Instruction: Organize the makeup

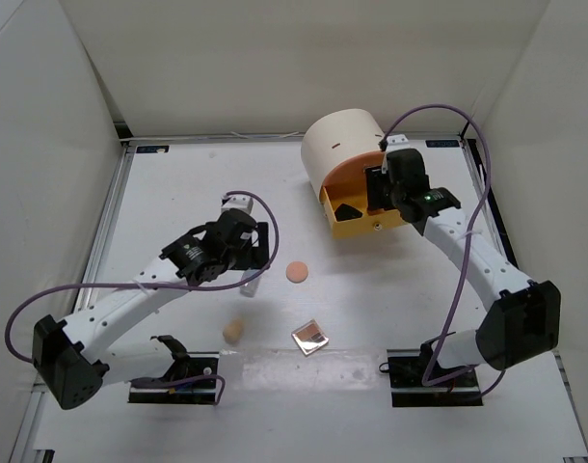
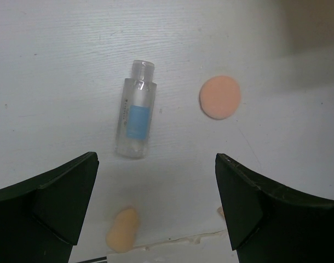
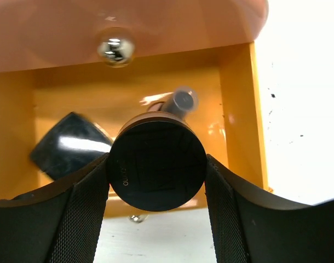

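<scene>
My left gripper is open and empty, hovering above the table. Below it lie a clear little bottle with a blue label, a peach round puff and a beige egg sponge. A square mirrored compact lies near the front. My right gripper is shut on a round black compact, held over the open orange drawer. Inside the drawer lie a dark square compact and a blurred slim tube.
The large cream cylinder box stands at the back right, its lower drawer pulled out. A closed drawer front with a silver knob is above the open one. White walls enclose the table on three sides.
</scene>
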